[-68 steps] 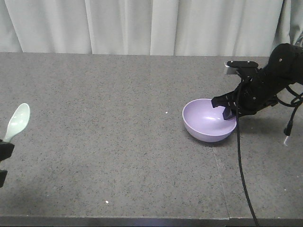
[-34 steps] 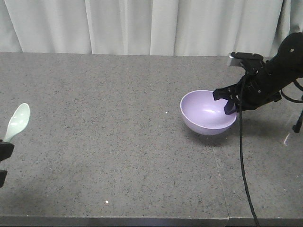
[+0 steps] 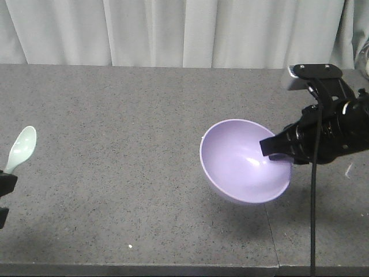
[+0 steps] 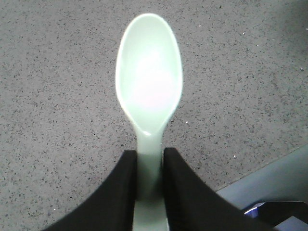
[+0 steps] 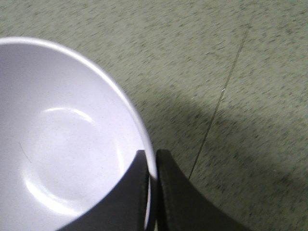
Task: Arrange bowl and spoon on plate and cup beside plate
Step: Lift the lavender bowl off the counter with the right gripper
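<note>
Over the right-centre of the tabletop, front view, the bowl (image 3: 245, 161) hangs tilted, its opening turned toward the cam & slightly left, inside smooth & bare. Its shadow lies on the table (image 3: 115, 115) under it & to the right, so the bowl looks clear of the surface. The right gripper (image 3: 275, 148) has it by the right rim. The right wrist cam shows one finger inside the wall & the other outside, jaws pinched tight w/ only the thin rim between them.

Well apart, at the far left edge, the spoon (image 3: 21, 147) stands scoop-up. Its flat handle is clamped between the two fingers of the left gripper (image 4: 149, 156), which is mostly cut off by the frame edge in the front view. The left wrist cam shows the hollow of the scoop facing the lens, w/ speckled grey table behind it & the table's edge at lower right.

A thin seam (image 5: 216, 115) crosses the tabletop just right of the bowl. A black cable (image 3: 314, 202) drops from the right arm to the bottom of the frame. A grey-white cam module (image 3: 301, 74) sits on top of the right wrist. Pale pleated curtain (image 3: 173, 32) runs along the back.
</note>
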